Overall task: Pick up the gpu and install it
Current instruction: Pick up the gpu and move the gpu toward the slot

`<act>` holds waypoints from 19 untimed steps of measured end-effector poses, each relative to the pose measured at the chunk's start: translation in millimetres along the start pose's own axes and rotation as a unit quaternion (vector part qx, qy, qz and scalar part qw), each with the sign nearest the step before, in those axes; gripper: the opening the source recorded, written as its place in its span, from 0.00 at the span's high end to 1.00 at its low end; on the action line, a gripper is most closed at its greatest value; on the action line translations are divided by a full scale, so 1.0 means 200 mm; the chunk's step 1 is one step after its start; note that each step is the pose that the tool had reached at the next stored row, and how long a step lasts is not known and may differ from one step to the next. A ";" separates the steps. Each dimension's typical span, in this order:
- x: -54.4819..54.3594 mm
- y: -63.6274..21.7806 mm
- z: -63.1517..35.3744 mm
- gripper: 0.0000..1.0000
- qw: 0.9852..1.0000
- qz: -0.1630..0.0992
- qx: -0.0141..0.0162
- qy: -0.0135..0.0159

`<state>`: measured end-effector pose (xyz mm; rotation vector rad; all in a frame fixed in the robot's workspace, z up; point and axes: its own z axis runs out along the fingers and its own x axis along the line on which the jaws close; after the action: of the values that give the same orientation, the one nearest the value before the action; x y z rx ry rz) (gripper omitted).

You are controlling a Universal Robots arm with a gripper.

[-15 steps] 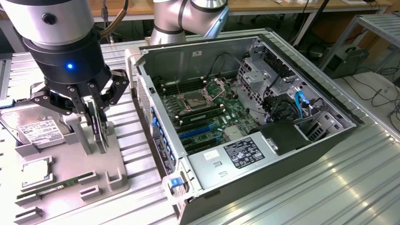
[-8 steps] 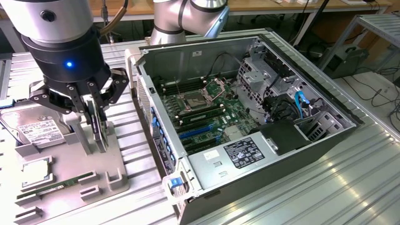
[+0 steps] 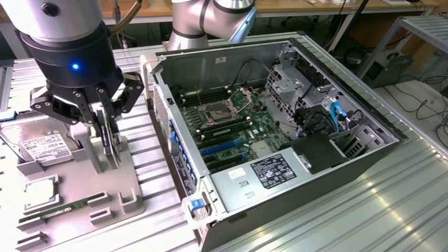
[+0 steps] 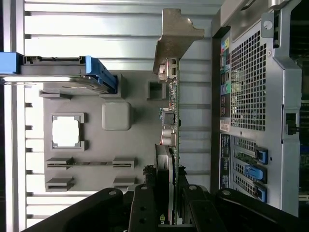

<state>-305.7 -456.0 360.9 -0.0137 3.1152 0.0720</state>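
Note:
The gpu (image 3: 110,139) stands on edge over the grey fixture tray (image 3: 77,178) at the exterior view's left, beside the tray's upright post. In the wrist view I see the gpu (image 4: 172,121) edge-on, a thin green board with its silver end bracket (image 4: 176,38) at the far end. My gripper (image 3: 105,118) comes down from above and is shut on the card's upper edge. One black finger sits on each side of it, and in the wrist view the gripper (image 4: 171,195) pinches the near end. Whether the card's lower edge still touches the tray I cannot tell.
The open computer case (image 3: 392,131) lies just to the exterior view's right of the tray, with the motherboard and its blue slots (image 3: 220,147) exposed. On the tray lie a hard drive (image 3: 39,147), a CPU (image 3: 42,191) and a RAM stick (image 3: 66,205). A ribbed metal table (image 3: 364,210) carries everything.

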 end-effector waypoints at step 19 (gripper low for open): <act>0.00 0.003 -0.059 0.73 1.000 0.000 0.000 0.000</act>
<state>-305.6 -456.0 372.8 -0.0137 3.1152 0.0719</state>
